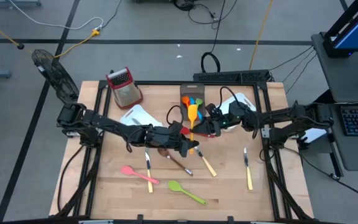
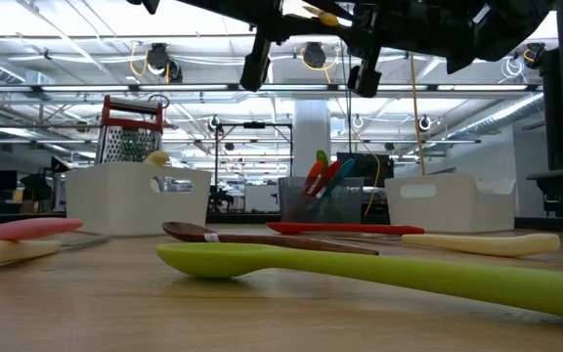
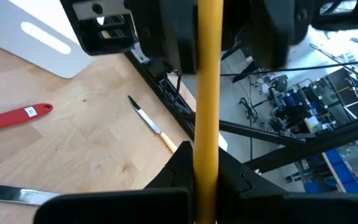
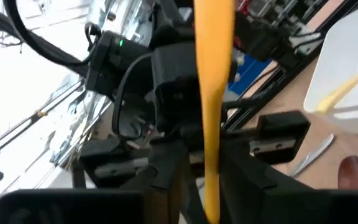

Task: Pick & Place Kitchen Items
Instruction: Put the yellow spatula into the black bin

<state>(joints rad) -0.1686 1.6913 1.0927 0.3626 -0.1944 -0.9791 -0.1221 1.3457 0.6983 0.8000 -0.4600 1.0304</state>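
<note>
A yellow spatula (image 1: pixel 192 118) is held above the table between both grippers. Its head is over the near edge of the dark grey bin (image 1: pixel 190 89). My left gripper (image 1: pixel 188 145) is shut on the near end of its handle. My right gripper (image 1: pixel 209 126) comes from the right and is opening around the handle closer to the head. On the table lie a pink spoon (image 1: pixel 135 173), a green spoon (image 1: pixel 185 191), a brown spoon (image 1: pixel 174 159) and yellow-handled knives (image 1: pixel 148 169) (image 1: pixel 248 173) (image 1: pixel 206 164). My left gripper pinches the spatula's handle near its free end (image 3: pixel 207 163) between its two fingers. The handle runs on forward past the fingertips toward the other gripper. The spatula is lifted clear of the table. My right gripper is opening around the handle's middle (image 4: pixel 212 167), one finger (image 4: pixel 174 177) on either side. The handle runs through the gap and on toward my left gripper. The spatula is clear of the table and the bin.
The grey bin holds orange, blue, green and red utensils (image 1: pixel 194 99). White bins stand at the middle left (image 1: pixel 138 116) and the right (image 1: pixel 240 104). The red-topped grater (image 1: pixel 124 87) stands at the far left. A red utensil (image 3: pixel 14 117) lies near the right white bin.
</note>
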